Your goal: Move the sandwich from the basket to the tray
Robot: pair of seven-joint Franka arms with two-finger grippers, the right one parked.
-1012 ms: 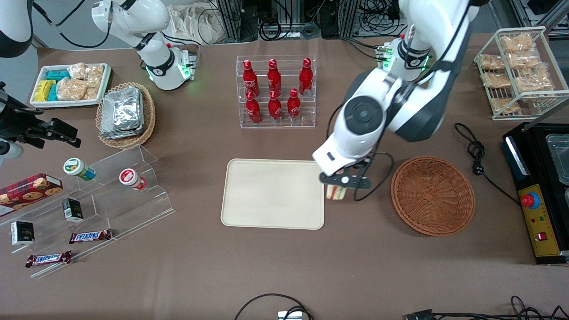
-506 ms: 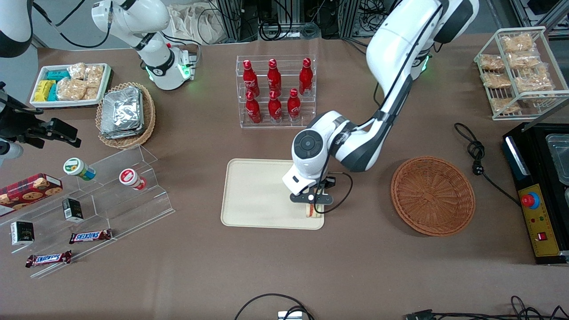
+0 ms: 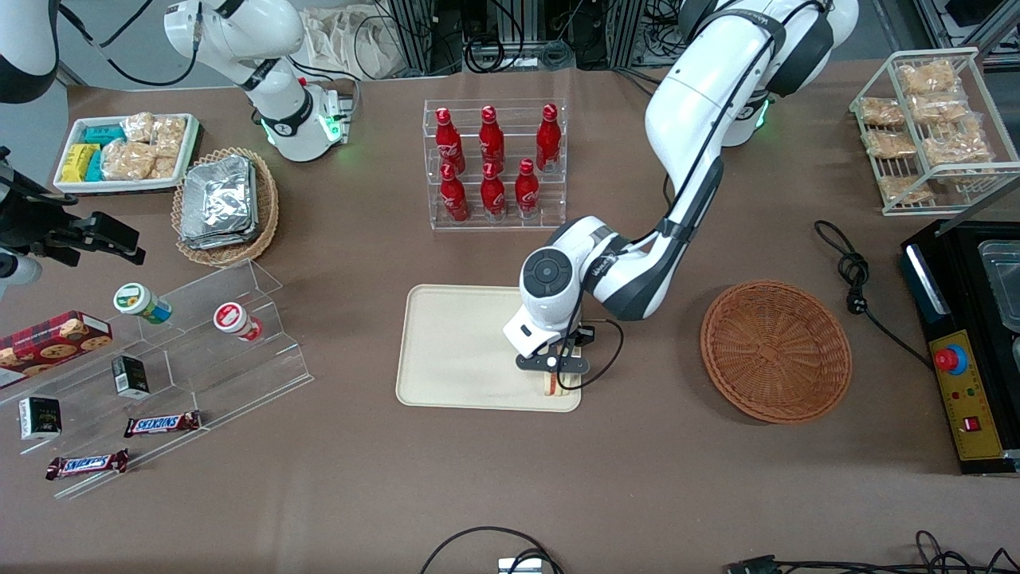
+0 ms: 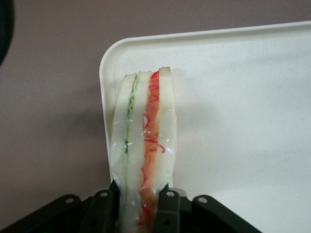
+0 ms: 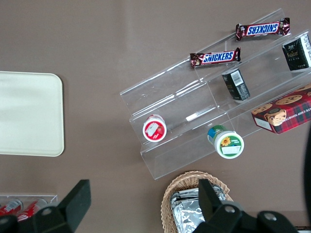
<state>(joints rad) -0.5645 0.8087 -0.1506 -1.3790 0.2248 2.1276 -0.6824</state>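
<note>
Sandwich [image 4: 144, 145] is clamped edge-on in the pincer [image 3: 552, 376], fingers [image 4: 165, 208] closed on its narrow end; you're at the set-down step, w/ the wedge over the tray [image 3: 462, 351] at the corner nearest the front camera and nearest the basket [image 3: 775, 351]; basket looks empty, well apart on the tabletop [image 3: 637, 478]. Can't tell if the bread touches the tray yet. Next, I'd judge, you make sure it rests, then part the fingers and lift straight up; it sits close to the rim, so nudge inward if you can. Long axis runs straight out from the pincer, filling stripes along it, free end pointing along the tray's short edge.
</note>
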